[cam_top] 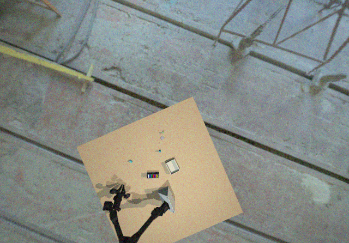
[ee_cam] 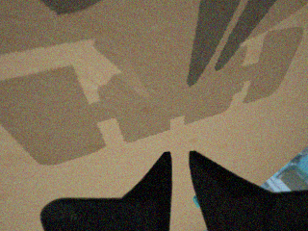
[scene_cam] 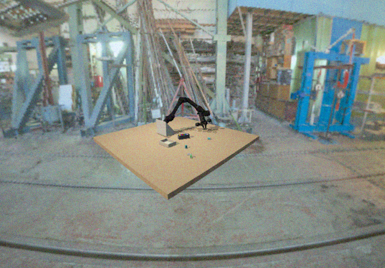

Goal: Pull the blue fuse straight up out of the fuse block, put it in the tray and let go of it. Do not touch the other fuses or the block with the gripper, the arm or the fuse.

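Entry: approach step, nothing picked up yet.

My jaws are nearly together with only a thin slit of table [cam_top: 197, 161] showing between the tips; they grip nothing. They point down at bare table, close above it, with my own shadow spread beneath.

From above, my jaws sit near the left edge of the table, well apart from the fuse block [cam_top: 152, 175]. The block stands upright near the table's middle, and its row of coloured fuses looks complete. The blue fuse [cam_top: 152, 175] is seated in that row with neighbours close on both sides; at this size I cannot tell exactly which slot is which. The tray [cam_top: 172, 165] lies just beyond the block to the right, not touching it, and appears to hold nothing. A few small loose bits lie farther out on the table.

Judgement: the pull has not begun.

Next move calls for: spreading my jaws, rising, travelling right until I am over the block, lining up squarely on the blue fuse alone, then descending straight. The tight neighbours are the risk; little sideways error is allowed.
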